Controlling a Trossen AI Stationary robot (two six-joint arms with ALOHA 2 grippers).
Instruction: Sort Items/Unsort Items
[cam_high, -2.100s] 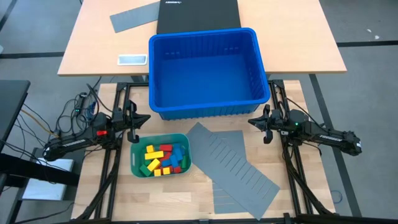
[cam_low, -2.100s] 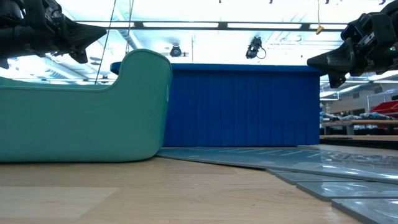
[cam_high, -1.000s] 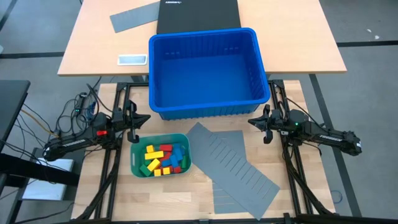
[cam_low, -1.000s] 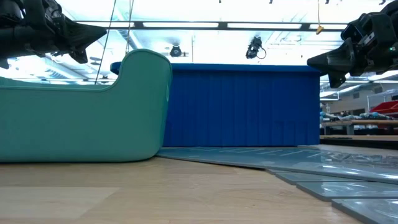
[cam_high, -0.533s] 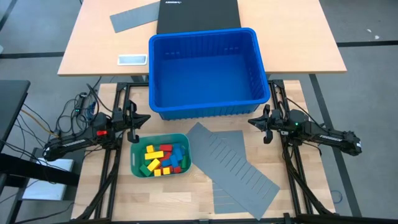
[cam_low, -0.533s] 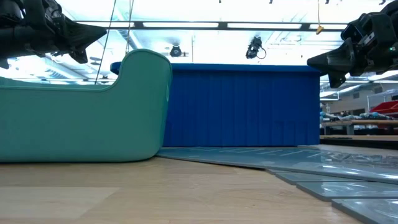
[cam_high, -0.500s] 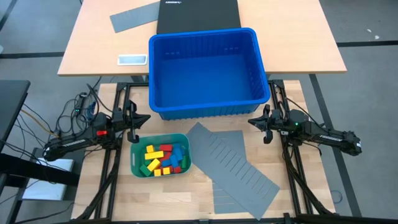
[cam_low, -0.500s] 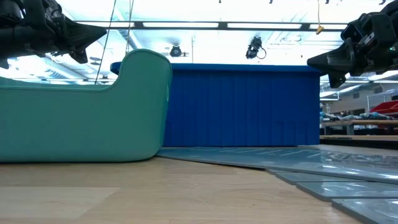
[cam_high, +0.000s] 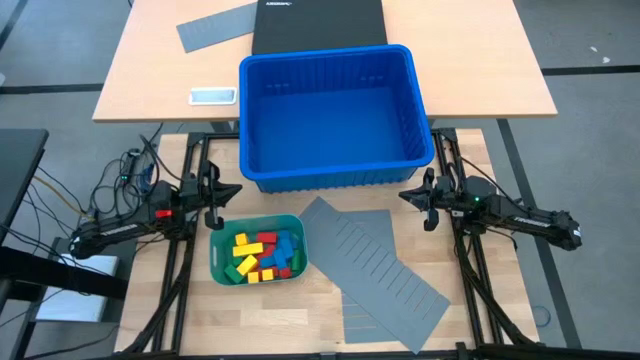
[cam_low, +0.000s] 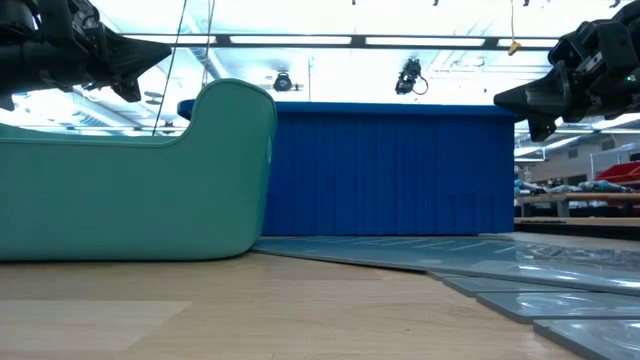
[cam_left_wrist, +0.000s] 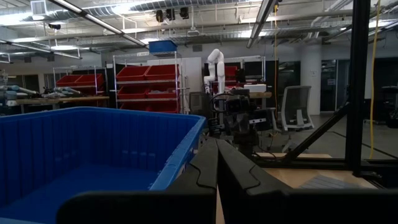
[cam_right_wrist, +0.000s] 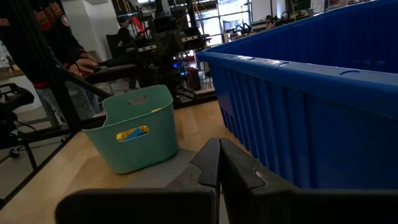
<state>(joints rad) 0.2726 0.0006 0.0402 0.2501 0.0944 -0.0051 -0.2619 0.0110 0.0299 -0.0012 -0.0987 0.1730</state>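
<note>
nearest on bench: grey slotted sheets, lying flat, overlapped. beside them teal tray holding blocks, red, yellow, green, blue, all heaped inside. my left claw above tray's far left corner, fingers pressed together, empty. my right claw across from it, past sheets, also pressed together, empty. between and beyond claws: big blue bin. farther: second bench with grey sheet, black slab.
</note>
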